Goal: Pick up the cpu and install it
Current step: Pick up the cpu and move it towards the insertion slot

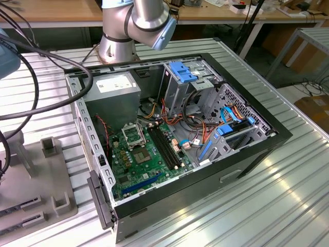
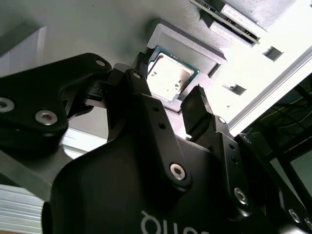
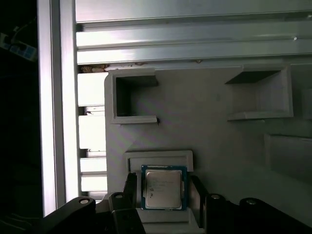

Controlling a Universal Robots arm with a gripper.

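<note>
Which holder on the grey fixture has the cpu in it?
The square-framed holder, straddled by the pincer, holds the cpu; the two bracket-shaped holders beyond it look empty.

In the exterior view the arm (image 1: 144, 18) is cut off by the top edge. The grey tray (image 1: 31, 175) runs out past the exterior view's left edge. The near wall of the case (image 1: 247, 154) hides a strip of the motherboard (image 1: 139, 164). In the second wrist view the end effector (image 2: 168, 73) hides part of one edge of the cpu (image 2: 170, 78), and the lower edge cuts off its own body. In the first wrist view the print on the cpu is too small to read.
</note>
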